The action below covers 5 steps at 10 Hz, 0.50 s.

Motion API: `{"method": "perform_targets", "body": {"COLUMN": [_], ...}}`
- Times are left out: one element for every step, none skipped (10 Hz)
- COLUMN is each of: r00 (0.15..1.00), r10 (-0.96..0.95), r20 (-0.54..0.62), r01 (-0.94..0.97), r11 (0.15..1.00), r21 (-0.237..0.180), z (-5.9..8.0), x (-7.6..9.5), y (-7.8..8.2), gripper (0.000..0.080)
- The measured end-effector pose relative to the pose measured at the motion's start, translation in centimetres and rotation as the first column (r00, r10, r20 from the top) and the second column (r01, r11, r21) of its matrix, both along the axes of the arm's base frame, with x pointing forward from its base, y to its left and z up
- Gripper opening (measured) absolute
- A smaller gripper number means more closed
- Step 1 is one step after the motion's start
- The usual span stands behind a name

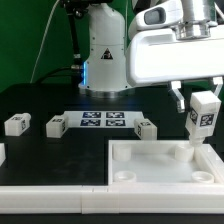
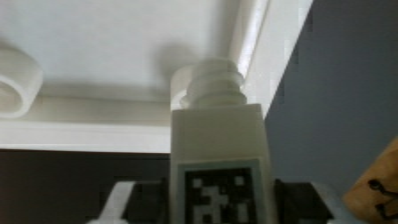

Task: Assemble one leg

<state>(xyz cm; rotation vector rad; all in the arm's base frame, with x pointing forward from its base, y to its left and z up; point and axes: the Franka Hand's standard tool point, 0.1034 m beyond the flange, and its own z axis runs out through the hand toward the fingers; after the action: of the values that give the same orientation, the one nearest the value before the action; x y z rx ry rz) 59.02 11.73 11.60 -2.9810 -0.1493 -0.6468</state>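
My gripper [image 1: 203,100] is shut on a leg [image 1: 202,118], a chunky white block with a black-and-white tag. It holds the leg tilted over the far right corner of the white tray [image 1: 150,172]. The leg's narrow round end [image 1: 193,150] points down into that corner; I cannot tell whether it touches. In the wrist view the leg [image 2: 217,150] fills the middle between my fingers [image 2: 128,200], and its round tip [image 2: 208,78] is close to the tray's rim [image 2: 267,50]. A round socket [image 2: 15,88] shows at the edge.
Three more legs [image 1: 16,124], [image 1: 56,125], [image 1: 146,128] lie on the black table. The marker board [image 1: 103,121] lies between them, in front of the robot base [image 1: 103,55]. A low white bar [image 1: 50,172] runs along the exterior view's lower left.
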Motion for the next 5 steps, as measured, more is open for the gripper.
{"method": "perform_targets", "body": {"r00": [1.000, 1.000, 0.999, 0.999, 0.998], "r10": [-0.002, 0.013, 0.034, 0.036, 0.034], "r20": [0.001, 0.004, 0.004, 0.011, 0.047], "r01": [0.002, -0.013, -0.034, -0.036, -0.033], "r11": [1.000, 1.000, 0.999, 0.999, 0.999], "r21": [0.001, -0.007, -0.018, -0.017, -0.015], "z": [-0.2, -0.9, -1.5, -1.4, -1.3], "x": [0.3, 1.0, 1.4, 1.4, 1.5], "y": [0.0, -0.2, -0.5, -0.3, -0.4], "gripper": [0.0284, 0.0284, 0.0284, 0.0284, 0.0284]}}
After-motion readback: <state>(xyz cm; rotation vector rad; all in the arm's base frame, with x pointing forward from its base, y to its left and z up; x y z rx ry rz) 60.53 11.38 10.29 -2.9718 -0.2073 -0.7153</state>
